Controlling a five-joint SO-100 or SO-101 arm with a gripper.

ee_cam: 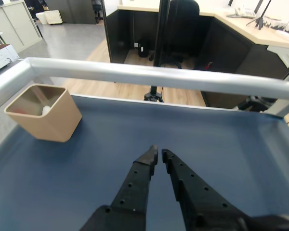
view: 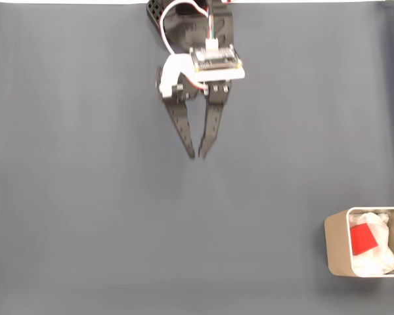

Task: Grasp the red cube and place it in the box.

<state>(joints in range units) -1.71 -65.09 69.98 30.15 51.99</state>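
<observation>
Gripper (ee_cam: 159, 154) near the wrist camera, fingers almost together, holding nothing, hovering over bare blue mat (view: 85, 216). Far off at the mat's edge sits the box (ee_cam: 44, 112); the cube (view: 362, 239) lies inside on white lining, so placement looks done, arm parked clear.

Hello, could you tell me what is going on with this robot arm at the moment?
The arm's hand hangs over the middle of the dark blue mat, its fingers nearly closed and holding nothing. The red cube already lies in the beige box, on the white lining, at the lower right edge of the fixed view. In the wrist view the box stands well off to the left of the hand, so the placing looks done.
</observation>
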